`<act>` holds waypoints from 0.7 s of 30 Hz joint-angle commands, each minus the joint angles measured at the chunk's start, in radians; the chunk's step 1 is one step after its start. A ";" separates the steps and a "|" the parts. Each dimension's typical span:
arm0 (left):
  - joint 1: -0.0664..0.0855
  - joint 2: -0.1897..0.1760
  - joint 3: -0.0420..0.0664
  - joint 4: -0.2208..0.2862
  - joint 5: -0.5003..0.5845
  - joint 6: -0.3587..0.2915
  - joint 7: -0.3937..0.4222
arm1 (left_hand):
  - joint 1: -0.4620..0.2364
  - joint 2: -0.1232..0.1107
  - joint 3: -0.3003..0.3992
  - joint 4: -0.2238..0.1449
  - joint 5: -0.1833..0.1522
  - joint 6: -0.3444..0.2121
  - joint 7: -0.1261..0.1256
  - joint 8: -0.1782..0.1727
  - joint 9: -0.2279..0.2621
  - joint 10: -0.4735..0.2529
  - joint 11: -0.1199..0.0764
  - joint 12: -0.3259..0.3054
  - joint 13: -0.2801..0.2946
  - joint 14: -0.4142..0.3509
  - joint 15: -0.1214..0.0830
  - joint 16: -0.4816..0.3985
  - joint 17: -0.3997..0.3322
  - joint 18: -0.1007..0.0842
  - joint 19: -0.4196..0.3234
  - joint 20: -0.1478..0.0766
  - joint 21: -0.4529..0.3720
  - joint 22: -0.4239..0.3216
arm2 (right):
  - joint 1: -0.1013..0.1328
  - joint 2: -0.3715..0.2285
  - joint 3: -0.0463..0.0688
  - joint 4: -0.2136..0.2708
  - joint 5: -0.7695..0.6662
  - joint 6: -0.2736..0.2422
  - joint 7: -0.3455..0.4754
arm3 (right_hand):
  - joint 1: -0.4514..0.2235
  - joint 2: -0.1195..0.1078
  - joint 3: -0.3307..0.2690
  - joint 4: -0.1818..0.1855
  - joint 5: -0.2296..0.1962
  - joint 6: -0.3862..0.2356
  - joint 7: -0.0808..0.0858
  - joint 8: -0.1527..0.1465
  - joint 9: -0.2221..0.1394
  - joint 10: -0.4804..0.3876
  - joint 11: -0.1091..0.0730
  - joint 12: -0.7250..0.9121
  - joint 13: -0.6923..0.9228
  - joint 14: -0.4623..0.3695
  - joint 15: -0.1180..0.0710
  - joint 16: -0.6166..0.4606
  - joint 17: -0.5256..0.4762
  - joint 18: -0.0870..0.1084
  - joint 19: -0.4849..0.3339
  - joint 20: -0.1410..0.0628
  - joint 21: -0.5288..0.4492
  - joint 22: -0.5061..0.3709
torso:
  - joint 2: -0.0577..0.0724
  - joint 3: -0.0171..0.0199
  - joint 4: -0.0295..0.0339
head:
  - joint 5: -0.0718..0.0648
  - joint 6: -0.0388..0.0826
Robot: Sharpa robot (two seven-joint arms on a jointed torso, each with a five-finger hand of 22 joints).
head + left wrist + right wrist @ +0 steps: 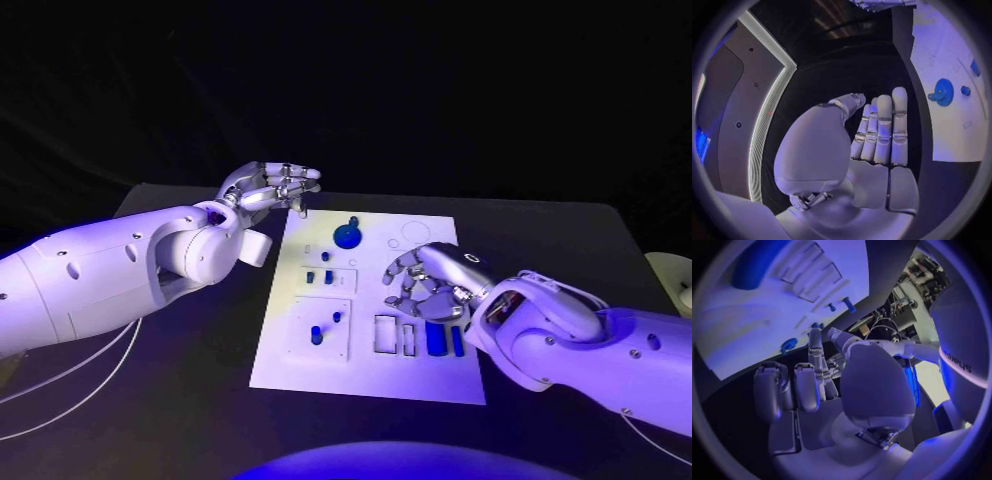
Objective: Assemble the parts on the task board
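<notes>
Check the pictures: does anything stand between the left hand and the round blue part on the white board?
Nothing visible does. The left hand hovers at the task board's far left corner; the round blue part sits just beyond, with bare board between them.

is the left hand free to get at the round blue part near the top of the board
Probably yes. The left hand hovers at the task board's far left corner holding nothing, and the round blue part sits close by with nothing between them.
</notes>
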State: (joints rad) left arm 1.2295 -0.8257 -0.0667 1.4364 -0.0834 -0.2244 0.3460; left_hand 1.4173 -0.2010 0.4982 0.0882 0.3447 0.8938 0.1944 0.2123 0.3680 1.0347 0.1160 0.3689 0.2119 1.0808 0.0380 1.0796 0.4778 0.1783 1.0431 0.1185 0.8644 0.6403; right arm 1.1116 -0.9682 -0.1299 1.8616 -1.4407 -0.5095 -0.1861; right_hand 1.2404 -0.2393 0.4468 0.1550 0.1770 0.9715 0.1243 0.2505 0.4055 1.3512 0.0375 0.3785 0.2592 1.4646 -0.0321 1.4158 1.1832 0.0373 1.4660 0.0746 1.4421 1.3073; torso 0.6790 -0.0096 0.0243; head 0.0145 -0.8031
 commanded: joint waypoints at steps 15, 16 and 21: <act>0.000 0.001 -0.003 0.016 0.007 0.011 0.028 | -0.026 0.003 -0.008 0.014 0.001 -0.008 0.001 0.002 -0.001 -0.012 0.003 0.017 0.004 -0.003 0.003 0.010 -0.004 0.005 -0.004 0.012 -0.010 -0.001 | -0.049 -0.219 -0.020 0.096 0.103 0.045 -0.128 | -0.016 0.018 -0.123 0.080 -0.002 -0.043 -0.018 0.113 0.091 -0.096 -0.013 0.511 0.585 0.044 -0.015 0.016 0.006 -0.023 0.083 -0.016 0.061 0.243 | -0.018 -0.0039 -0.0229 | -0.079 -0.008; 0.000 0.001 -0.003 0.016 0.007 0.012 0.028 | -0.026 0.003 -0.008 0.014 0.001 -0.008 0.001 0.002 -0.001 -0.012 0.003 0.017 0.004 -0.003 0.003 0.010 -0.004 0.005 -0.004 0.012 -0.010 -0.001 | -0.055 -0.216 -0.020 0.097 0.094 0.037 -0.137 | -0.016 0.018 -0.125 0.082 -0.002 -0.044 -0.018 0.114 0.092 -0.091 -0.014 0.524 0.600 0.044 -0.016 0.017 0.006 -0.023 0.083 -0.017 0.062 0.244 | -0.018 -0.0043 -0.0228 | -0.079 -0.009; -0.001 0.000 -0.004 0.017 0.007 0.014 0.027 | -0.026 0.003 -0.008 0.014 0.001 -0.008 0.001 0.002 -0.001 -0.012 0.003 0.017 0.004 -0.003 0.003 0.010 -0.004 0.005 -0.004 0.012 -0.010 -0.001 | -0.083 -0.190 -0.022 0.092 0.059 -0.006 -0.180 | -0.024 0.015 -0.158 0.115 0.006 -0.053 -0.021 0.128 0.104 -0.039 -0.016 0.658 0.749 0.048 -0.017 0.026 0.025 -0.025 0.086 -0.018 0.072 0.247 | -0.017 -0.0028 -0.0207 | -0.078 -0.010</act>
State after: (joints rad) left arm 1.2286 -0.8262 -0.0705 1.4504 -0.0827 -0.2239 0.3568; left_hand 1.4011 -0.1986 0.4883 0.0980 0.3447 0.8938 0.1944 0.2123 0.3680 1.0310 0.1197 0.3794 0.2145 1.0809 0.0380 1.0863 0.4757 0.1782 1.0381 0.1236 0.8598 0.6402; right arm 1.0327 -1.1627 -0.1521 1.9536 -1.3190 -0.4808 -0.3059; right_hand 1.2185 -0.2185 0.2902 0.2735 0.1808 0.9238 0.1005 0.3787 0.5097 1.3167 0.0223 1.0473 1.0195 1.4664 -0.0399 1.4409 1.2112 0.0219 1.4661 0.0643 1.5115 1.3081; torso 0.6621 -0.0132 0.0029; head -0.0633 -0.8128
